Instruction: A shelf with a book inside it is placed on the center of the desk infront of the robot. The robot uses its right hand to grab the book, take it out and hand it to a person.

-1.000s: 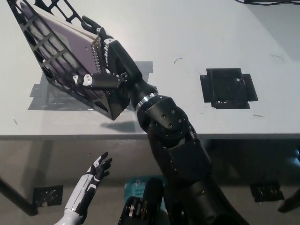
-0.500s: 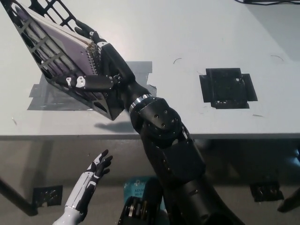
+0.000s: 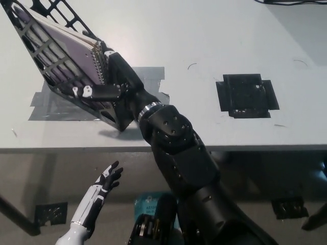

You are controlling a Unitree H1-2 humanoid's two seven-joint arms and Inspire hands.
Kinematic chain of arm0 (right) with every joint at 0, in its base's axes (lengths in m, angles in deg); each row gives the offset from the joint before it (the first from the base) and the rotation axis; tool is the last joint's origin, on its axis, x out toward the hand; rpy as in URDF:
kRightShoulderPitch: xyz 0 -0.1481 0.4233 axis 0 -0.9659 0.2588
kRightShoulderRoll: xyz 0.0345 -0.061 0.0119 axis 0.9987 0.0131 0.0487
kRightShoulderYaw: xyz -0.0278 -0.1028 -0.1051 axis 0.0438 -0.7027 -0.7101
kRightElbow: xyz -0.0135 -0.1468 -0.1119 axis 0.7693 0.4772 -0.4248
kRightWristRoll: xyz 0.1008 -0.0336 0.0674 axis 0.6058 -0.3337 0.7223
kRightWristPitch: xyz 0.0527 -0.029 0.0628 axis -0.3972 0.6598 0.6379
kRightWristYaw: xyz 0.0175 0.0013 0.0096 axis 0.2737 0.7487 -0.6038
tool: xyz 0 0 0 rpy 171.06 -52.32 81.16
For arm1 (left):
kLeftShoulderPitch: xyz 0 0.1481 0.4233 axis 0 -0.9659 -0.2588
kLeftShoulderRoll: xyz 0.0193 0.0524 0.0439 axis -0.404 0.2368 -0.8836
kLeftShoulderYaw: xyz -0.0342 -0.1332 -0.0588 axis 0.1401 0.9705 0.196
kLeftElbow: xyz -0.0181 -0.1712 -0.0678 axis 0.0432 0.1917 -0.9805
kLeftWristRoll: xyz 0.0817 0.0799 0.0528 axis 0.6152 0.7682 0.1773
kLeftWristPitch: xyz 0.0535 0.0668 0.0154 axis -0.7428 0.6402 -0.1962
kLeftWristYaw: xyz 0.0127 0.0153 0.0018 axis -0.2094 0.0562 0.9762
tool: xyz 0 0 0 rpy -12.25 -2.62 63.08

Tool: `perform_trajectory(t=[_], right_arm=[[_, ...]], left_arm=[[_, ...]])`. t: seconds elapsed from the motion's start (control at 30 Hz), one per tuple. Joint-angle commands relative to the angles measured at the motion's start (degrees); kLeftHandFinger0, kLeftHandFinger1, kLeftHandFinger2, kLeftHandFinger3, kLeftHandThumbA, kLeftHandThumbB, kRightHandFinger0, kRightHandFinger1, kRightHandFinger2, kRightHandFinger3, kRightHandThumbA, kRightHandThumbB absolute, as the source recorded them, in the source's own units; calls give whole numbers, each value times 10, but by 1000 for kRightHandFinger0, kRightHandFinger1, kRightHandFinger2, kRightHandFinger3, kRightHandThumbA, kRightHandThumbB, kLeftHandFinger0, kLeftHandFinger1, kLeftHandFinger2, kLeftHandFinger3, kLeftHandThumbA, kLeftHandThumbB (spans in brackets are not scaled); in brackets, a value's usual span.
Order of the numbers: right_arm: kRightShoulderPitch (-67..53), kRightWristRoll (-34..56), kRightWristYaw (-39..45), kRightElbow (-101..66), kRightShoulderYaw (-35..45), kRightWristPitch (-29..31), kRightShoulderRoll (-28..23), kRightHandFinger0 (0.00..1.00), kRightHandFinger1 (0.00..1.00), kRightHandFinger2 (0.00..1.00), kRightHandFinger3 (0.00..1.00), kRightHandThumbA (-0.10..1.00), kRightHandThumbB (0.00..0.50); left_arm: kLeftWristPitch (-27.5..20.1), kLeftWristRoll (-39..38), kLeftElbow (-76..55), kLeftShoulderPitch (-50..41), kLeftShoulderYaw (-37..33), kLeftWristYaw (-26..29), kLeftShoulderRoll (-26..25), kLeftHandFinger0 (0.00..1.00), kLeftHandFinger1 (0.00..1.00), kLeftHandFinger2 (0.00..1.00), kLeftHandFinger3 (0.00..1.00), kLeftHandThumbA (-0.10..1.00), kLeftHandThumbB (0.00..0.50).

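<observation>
Right robot hand point(image 3: 104, 76) is closed on the spiral-bound edge of the book point(image 3: 61, 53), one finger lying across the outside of the shelf point(image 3: 110, 115). Over the last second I see the hand and arm shifted toward nine o'clock, deeper into the shelf; the fingers that showed above the book's top edge are now hidden. The shelf appears tipped up on the bench point(image 3: 204, 41), rising toward ten o'clock over grey tape point(image 3: 46, 104). Book is inside the shelf, not drawn out. My read: the grip is settling, extraction not begun; the shelf may lift along with the book. Left robot hand point(image 3: 104, 184) rests at seven o'clock below the bench edge, fingers spread, empty.
</observation>
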Motion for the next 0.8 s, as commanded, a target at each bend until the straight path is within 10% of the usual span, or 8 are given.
perform_trajectory(t=[0.0,0.57,0.6,0.63,0.67,0.7,0.77], right_arm=[[43,-39,-12,17,-21,51,-1,1000,1000,1000,1000,1000,346],[63,-54,-21,46,-22,59,-3,1000,1000,1000,1000,1000,279],[66,-57,-28,45,-20,50,-3,578,668,760,874,1000,240],[69,-58,-31,47,-18,43,-2,422,517,620,753,1000,214],[72,-61,-32,48,-18,34,-3,126,186,264,388,1000,168],[75,-66,-37,49,-20,26,-2,25,37,53,102,1000,122],[73,-64,-50,43,-13,15,5,1,5,59,24,1000,40]], left_arm=[[-14,9,-14,7,-1,-4,-7,1000,1000,1000,1000,1000,246],[-12,12,-11,15,-1,-6,-7,1000,1000,998,1000,1000,261],[-10,14,-12,16,-2,-6,-7,1000,1000,993,1000,1000,267],[-9,16,-14,16,-2,-5,-8,1000,1000,992,1000,1000,267],[-10,16,-14,16,-2,-5,-8,1000,1000,987,1000,1000,261],[-11,15,-14,16,-1,-5,-8,1000,1000,986,1000,1000,260],[-11,14,-14,17,-2,-6,-7,1000,1000,982,1000,1000,256]])
